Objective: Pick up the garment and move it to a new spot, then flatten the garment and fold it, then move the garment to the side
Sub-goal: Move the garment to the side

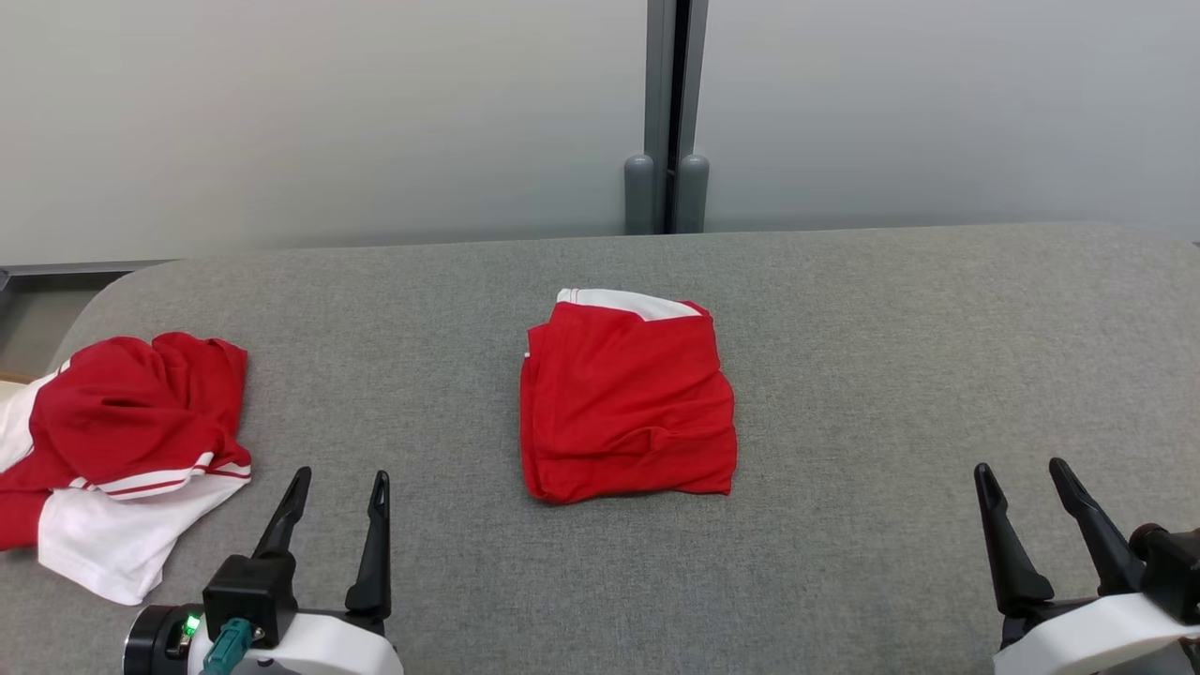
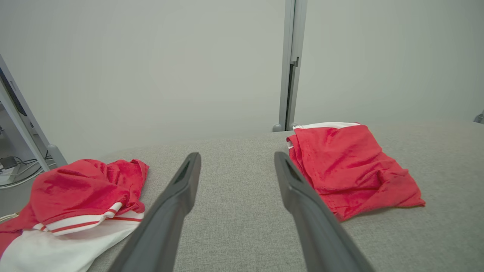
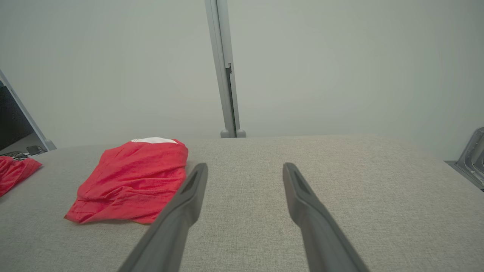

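1. Note left gripper (image 1: pixel 340 474) and right gripper (image 1: pixel 1018 466) spread wide, empty.
2. Locate folded red garment (image 1: pixel 628 403) at centre of grey table (image 1: pixel 891 375), apart from both.
3. Avoid pinching top layer only: likely undoes fold during sideways move.

A pale grey wall (image 1: pixel 328 112) runs behind, split by a grey upright post (image 1: pixel 667 112) on two rounded feet. In front lies a wide surface (image 1: pixel 844 375) covered in grey woven cloth (its far left corner rounded). To the left, a slanted frame leg (image 2: pixel 22 121) and cables (image 2: pixel 26 170) on the floor (image 1: pixel 33 323). Light is soft and even.
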### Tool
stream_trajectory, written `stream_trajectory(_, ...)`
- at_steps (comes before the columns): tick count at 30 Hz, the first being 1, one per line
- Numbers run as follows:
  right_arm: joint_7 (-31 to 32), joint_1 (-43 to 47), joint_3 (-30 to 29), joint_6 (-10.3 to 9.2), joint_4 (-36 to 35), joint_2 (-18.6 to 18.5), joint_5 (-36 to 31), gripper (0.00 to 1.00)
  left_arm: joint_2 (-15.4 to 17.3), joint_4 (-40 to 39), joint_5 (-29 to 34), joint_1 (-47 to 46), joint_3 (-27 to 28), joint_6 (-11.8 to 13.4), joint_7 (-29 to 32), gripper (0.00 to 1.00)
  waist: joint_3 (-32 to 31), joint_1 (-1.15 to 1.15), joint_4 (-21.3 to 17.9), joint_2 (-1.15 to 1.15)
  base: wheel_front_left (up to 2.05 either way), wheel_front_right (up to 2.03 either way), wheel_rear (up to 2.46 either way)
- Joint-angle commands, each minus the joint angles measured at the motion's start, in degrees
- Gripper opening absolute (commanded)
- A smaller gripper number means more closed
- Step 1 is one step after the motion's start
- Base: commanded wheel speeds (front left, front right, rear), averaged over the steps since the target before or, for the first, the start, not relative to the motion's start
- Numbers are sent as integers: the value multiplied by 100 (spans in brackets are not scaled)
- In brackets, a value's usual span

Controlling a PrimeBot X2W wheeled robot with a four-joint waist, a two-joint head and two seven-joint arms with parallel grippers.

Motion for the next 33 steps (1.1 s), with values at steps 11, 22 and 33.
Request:
stream_trajectory(11,-35,-523,243,13,337,-357,120,100,-160,-3,82,-683,-223,-60,-138,100,593,0,601,0,0,0,0)
stream_trajectory(22,-339,-2166,1130,14,2108,-706,514,100,-629,142,66,-1384,-469,-111,-393,100,1541,0,1526,0,0,0,0)
stream_trajectory(33,-328,-3078,1640,14,4033,-510,1004,0,-800,145,80,-1600,-466,-112,-437,100,1824,0,1726,0,0,0,0)
